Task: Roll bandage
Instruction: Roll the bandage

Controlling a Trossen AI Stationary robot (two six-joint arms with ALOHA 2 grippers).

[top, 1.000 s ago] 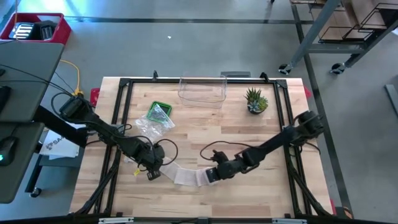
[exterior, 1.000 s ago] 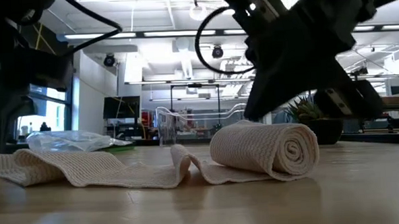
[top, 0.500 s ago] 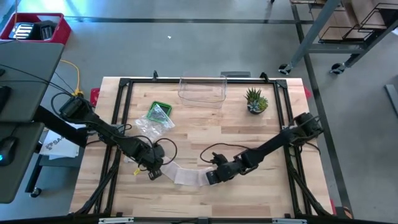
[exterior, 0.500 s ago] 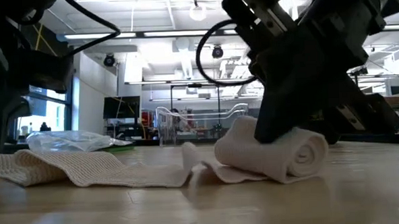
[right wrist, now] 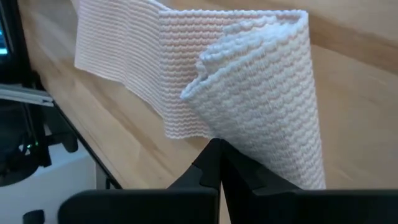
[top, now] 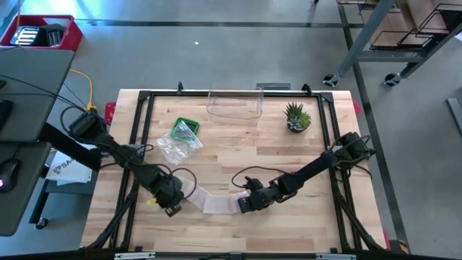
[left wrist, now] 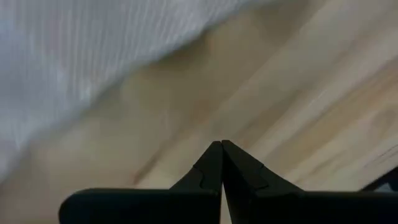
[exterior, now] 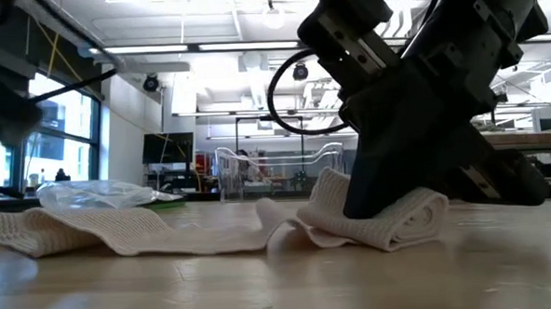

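A cream woven bandage (top: pixel 213 201) lies on the wooden table near its front edge. Its rolled end (exterior: pixel 395 219) sits squashed flat at the right. The loose strip (exterior: pixel 120 231) runs in slack waves toward the table's left. My right gripper (top: pixel 243 206) is shut and comes down on the rolled end (right wrist: pixel 267 93). My left gripper (top: pixel 172 209) is shut and stands just off the strip's loose end. Its fingertips (left wrist: pixel 221 146) are over bare wood, with the bandage off to one side. My right gripper presses its shut fingertips (right wrist: pixel 214 155) down on the side of the rolled end (right wrist: pixel 249 149), slanting down from the table's right. The roll lies on the table and is flattened under the fingers (exterior: pixel 371 202).
A crumpled clear plastic bag (top: pixel 180 143) and a green container (top: pixel 186 128) lie at the back left. A clear bin (top: pixel 234 105) and a small potted plant (top: pixel 297 117) stand along the far edge. A black frame (top: pixel 144 97) rims the table.
My right gripper has sunk onto the rolled end, which was round and is now squashed flat. My left gripper has slid toward the table's near left corner, off the strip's loose end, and has rolled its wrist. The strip stays slack on the table.
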